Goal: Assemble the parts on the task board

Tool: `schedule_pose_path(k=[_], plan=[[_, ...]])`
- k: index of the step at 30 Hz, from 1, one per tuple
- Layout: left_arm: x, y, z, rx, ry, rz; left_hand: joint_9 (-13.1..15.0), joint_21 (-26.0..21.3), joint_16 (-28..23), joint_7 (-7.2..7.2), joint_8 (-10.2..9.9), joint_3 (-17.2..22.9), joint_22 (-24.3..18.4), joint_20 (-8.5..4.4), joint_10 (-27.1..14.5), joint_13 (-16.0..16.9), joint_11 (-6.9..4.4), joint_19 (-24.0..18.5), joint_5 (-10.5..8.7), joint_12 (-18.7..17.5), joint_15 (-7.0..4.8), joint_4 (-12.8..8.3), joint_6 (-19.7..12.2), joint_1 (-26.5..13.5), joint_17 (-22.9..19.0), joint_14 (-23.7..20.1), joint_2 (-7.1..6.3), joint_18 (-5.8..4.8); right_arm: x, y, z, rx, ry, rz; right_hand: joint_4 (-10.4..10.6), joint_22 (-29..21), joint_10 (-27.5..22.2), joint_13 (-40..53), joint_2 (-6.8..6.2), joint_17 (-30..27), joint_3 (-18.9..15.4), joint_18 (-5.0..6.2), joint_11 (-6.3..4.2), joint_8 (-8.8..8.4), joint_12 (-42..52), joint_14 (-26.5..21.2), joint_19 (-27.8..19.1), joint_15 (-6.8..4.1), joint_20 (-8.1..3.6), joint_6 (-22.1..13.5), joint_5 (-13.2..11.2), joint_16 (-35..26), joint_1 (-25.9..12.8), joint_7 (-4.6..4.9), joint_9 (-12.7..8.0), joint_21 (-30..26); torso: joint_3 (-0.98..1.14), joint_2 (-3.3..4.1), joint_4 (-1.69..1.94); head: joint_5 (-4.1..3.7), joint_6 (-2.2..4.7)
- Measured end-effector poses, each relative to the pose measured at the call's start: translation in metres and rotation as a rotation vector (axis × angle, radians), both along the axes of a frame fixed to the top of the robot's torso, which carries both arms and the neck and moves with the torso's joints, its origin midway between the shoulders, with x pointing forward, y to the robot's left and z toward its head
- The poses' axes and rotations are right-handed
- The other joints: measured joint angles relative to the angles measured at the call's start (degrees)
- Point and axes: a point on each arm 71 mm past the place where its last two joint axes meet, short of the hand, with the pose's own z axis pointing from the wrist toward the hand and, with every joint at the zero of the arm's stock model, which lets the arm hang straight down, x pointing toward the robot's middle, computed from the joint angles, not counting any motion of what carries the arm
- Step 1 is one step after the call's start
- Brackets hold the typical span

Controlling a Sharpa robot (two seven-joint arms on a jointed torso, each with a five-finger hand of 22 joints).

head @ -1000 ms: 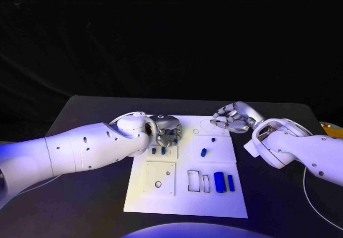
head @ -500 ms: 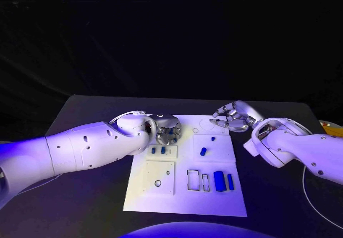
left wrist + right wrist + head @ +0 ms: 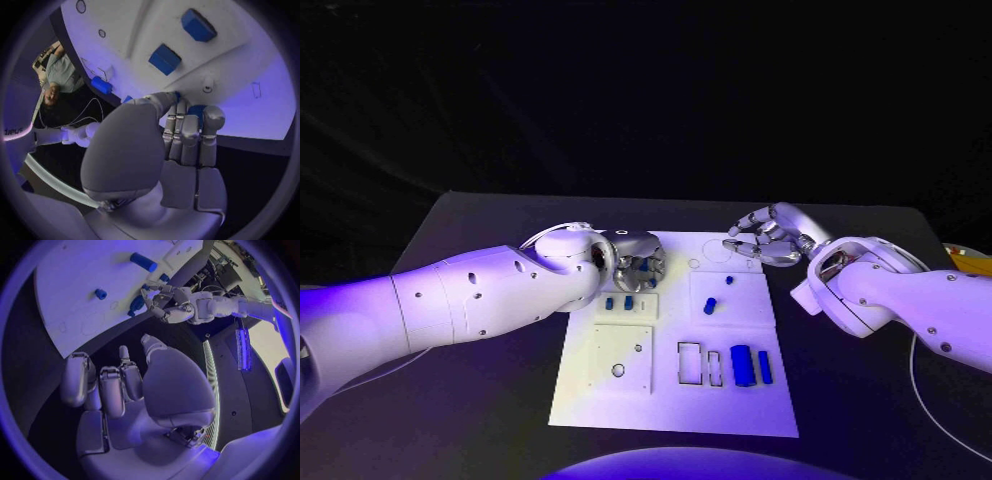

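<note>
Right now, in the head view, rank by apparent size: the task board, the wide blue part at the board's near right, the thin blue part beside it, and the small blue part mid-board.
1. task board
2. wide blue part
3. thin blue part, similar length but narrower
4. small blue part

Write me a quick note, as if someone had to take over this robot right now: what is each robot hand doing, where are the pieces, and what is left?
Left robot hand: fingers curled over the far left of the flat white task board, pinching a small blue part.
Right robot hand: fingers curled, holding nothing, at the board's far right edge.
Parts: two small blue blocks beside the left robot hand, a short blue peg mid-board, two long blue bars near the front.
Done: cannot tell.
Left: apparently place the pinched part, then the loose ones.
</note>
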Motion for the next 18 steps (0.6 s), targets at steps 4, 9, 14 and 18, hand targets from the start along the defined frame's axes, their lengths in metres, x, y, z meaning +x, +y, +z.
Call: schedule_pose_path(k=[4,9,14,18], plan=[[0.0,0.001,0.0,-0.01,0.004,0.004,0.1,0.59,0.34,-0.03,-0.26,0.01,0.67,-0.04,0.43,-0.05,0.0,0.71,0.0,-0.02,0.09,-0.01,0.43,-0.02,0.58,0.67,0.02,0.0,0.0,0.0,0.0,0.0,0.0,0.0,0.0,0.0,0.0,0.0,0.0,0.0,0.0,0.0,0.0,0.0,0.0,0.0,0.0,0.0,0.0,0.0,0.0,0.0,0.0,0.0,0.03,0.0,-0.04,0.0,0.01,0.0,0.13],[-0.002,0.003,-0.001,-0.028,0.009,0.009,0.29,1.06,0.51,-0.11,-0.49,0.15,1.5,0.03,0.92,-0.14,-0.1,1.4,-0.01,-0.37,-0.02,-0.15,0.91,-0.4,0.94,1.17,0.4,0.0,0.0,0.0,0.0,0.0,0.0,0.0,0.0,-0.01,0.0,0.0,0.0,0.0,0.0,0.0,0.0,0.0,0.0,0.0,0.0,0.0,0.0,0.0,0.0,0.0,0.0,0.0,0.04,0.0,-0.04,-0.01,0.01,0.03,0.18],[-0.005,0.007,-0.001,-0.051,0.012,0.014,0.4,1.28,0.76,-0.11,-0.49,0.15,1.81,-0.18,1.24,-0.15,-0.21,1.61,-0.01,-0.64,-0.22,-0.15,1.32,-0.47,1.23,1.37,0.47,0.0,0.0,0.0,-0.001,0.0,0.0,0.001,0.0,-0.01,0.0,-0.01,0.0,-0.01,0.0,0.0,0.0,0.23,0.0,0.0,0.0,0.0,0.0,0.0,0.32,-0.22,0.0,0.0,0.04,0.0,-0.04,-0.03,0.02,0.07,0.35],[-0.006,0.011,0.006,-0.08,0.005,0.02,0.48,1.28,0.76,-0.11,-0.76,0.15,1.9,0.03,1.28,-0.15,-0.16,1.82,-0.01,-0.99,-0.01,-0.15,1.32,-0.5,1.3,1.58,0.44,0.01,0.0,0.0,-0.001,0.0,0.001,0.0,0.0,-0.01,0.0,-0.01,0.0,-0.01,0.0,0.0,0.0,0.23,0.0,0.0,0.0,0.0,0.0,0.0,0.32,-0.22,0.0,0.0,0.04,0.0,-0.04,-0.05,0.04,0.12,0.46]])
